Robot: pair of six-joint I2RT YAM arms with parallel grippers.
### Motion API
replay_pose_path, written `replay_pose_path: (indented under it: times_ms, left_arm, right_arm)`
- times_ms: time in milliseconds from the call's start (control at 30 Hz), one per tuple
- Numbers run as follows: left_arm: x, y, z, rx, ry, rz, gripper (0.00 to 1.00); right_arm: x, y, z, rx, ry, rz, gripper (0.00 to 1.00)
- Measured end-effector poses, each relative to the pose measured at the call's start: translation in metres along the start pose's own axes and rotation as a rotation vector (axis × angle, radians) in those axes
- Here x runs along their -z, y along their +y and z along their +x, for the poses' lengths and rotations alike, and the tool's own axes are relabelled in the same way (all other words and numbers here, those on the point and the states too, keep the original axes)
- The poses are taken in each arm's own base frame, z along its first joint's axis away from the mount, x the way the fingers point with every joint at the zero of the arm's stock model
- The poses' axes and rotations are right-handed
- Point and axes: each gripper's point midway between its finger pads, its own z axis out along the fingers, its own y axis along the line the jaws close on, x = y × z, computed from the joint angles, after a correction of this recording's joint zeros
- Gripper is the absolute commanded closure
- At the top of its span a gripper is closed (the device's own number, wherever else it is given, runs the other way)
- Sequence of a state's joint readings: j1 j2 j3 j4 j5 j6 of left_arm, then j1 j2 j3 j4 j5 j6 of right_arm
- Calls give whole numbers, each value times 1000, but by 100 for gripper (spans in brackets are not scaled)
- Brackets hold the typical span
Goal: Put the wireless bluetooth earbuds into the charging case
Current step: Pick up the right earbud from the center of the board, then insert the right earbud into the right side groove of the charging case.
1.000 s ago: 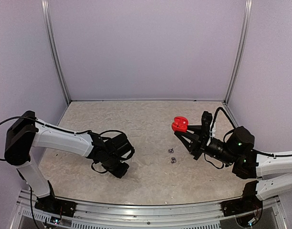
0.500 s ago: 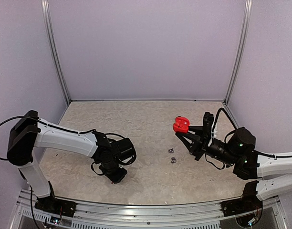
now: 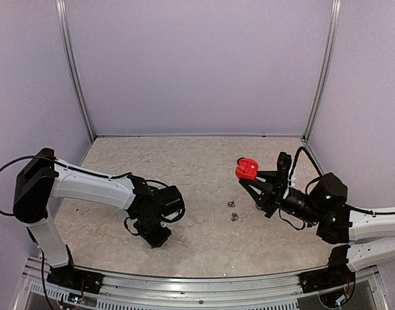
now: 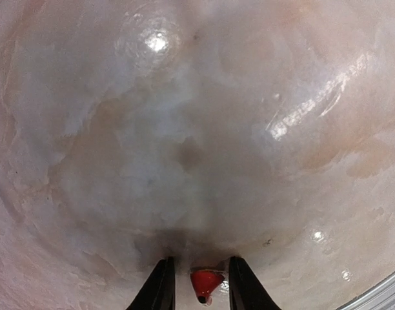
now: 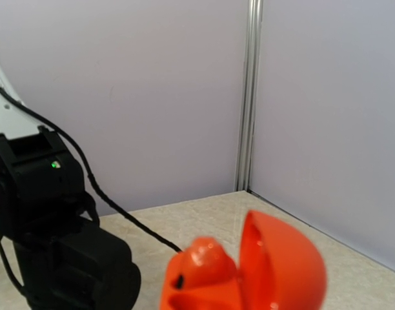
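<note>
The charging case (image 3: 245, 169) is red, with its lid swung open, and my right gripper (image 3: 249, 177) is shut on it above the table's right half. In the right wrist view one red earbud (image 5: 205, 257) sits in the charging case (image 5: 281, 271) beside the raised lid. My left gripper (image 3: 157, 236) points down at the table front left. Its jaws are open, and a red earbud (image 4: 206, 281) lies on the table between the black fingers (image 4: 160, 287) with a small gap on each side. Two silver-grey earbuds (image 3: 231, 204) (image 3: 235, 217) lie on the table between the arms.
The marbled beige table (image 3: 184, 168) is shut in by lilac walls with metal posts (image 3: 320, 71) at the back corners. The left arm's black wrist and cable (image 5: 55, 245) show at the left of the right wrist view. A metal rail (image 3: 197, 284) runs along the near edge.
My left gripper has turned and shifted slightly toward the near edge, still down at the table. The right gripper with the red case has drifted slightly right.
</note>
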State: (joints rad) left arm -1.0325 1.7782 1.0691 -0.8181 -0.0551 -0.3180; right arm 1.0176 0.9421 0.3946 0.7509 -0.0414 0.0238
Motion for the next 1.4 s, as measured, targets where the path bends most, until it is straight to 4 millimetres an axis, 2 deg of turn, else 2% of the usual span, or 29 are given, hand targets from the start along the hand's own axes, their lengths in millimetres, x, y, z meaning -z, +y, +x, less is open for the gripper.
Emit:
replay_pose_path:
  times_ms: [200,500,600,700,800,900,1033,1267,1400]
  left_arm:
    - [0,-1,1,-8,8,16,79]
    - [0,0,0,2,9,33,84]
    - [4,3,-9,20,-31,45,84]
    - [21,5,-26,40,-128,62,85]
    - [48,4,-49,50,-272,85,85]
    - [86,4,-73,62,-451,112,85]
    - [146,-1,-96,52,-721,155,86]
    - [253,-26,-100,-40,-1150,259,87]
    - [294,-36,-99,-83,-1303,283,88]
  right_arm:
    - [0,0,0,0,0,1,100]
    - [0,0,0,0,0,3,100]
    - [0,-2,0,0,0,9,100]
    - [0,-3,0,0,1,18,100]
    - [-1,-5,3,2,8,28,100]
    - [-3,-7,8,4,24,39,100]
    - [-6,-8,19,6,53,47,100]
    - [-17,-4,33,6,97,16,100]
    - [-23,3,33,8,101,-27,100]
